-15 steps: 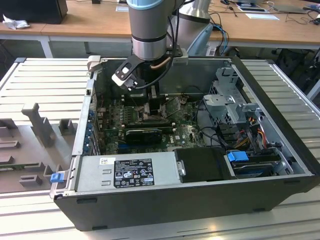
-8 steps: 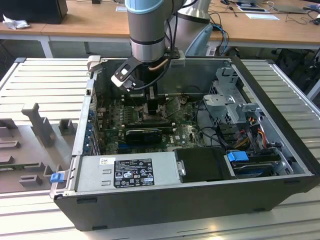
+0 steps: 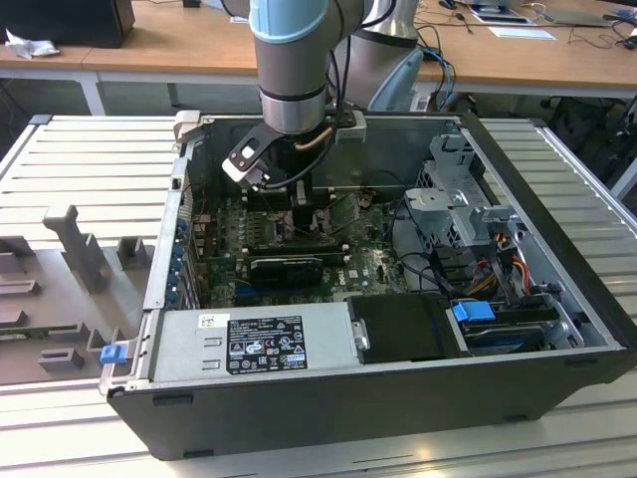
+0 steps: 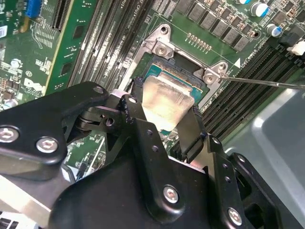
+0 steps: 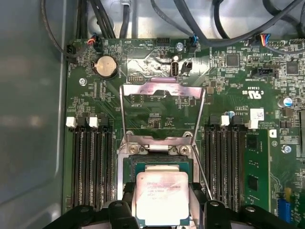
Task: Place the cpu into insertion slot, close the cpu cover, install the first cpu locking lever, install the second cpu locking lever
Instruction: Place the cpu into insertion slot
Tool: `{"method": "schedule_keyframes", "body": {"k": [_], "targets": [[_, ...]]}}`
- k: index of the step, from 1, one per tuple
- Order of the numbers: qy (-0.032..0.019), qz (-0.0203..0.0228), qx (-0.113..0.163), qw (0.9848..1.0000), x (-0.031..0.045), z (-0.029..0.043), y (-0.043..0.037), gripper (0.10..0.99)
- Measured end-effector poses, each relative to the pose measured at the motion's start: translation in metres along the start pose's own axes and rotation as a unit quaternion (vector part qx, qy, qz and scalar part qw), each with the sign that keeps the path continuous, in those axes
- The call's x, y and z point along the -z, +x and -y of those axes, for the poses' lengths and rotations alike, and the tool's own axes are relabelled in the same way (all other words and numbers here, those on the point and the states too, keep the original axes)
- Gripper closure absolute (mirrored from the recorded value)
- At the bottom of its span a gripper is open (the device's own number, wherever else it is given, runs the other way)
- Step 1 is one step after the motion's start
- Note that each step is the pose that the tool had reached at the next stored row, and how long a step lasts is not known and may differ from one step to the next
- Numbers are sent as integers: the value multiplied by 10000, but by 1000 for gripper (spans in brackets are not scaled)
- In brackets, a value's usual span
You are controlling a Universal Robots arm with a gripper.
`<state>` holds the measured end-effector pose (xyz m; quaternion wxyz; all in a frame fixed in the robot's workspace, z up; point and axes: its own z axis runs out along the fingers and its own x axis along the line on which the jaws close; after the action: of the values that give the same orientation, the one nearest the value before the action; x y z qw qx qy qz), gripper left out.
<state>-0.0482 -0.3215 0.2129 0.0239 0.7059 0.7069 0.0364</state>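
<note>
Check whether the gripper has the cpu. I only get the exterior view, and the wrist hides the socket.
Observer: Yes. In both wrist views the gripper is shut on the cpu, gripping two opposite edges.
Operator: Is it over the insertion slot?
Observer: Yes, right over the insertion slot. I can't tell whether it is seated.
Operator: And the cover?
Observer: In the first wrist view the cpu cover is swung open, folded back away from the slot.
</note>
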Motion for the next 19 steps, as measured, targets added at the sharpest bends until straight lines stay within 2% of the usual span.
{"method": "schedule_keyframes", "body": {"k": [8,14,19], "targets": [[27,1,-13,10000,-71,6,23,557],[52,2,-23,10000,-92,-11,27,557],[53,4,-61,10000,-107,-18,28,557]]}}
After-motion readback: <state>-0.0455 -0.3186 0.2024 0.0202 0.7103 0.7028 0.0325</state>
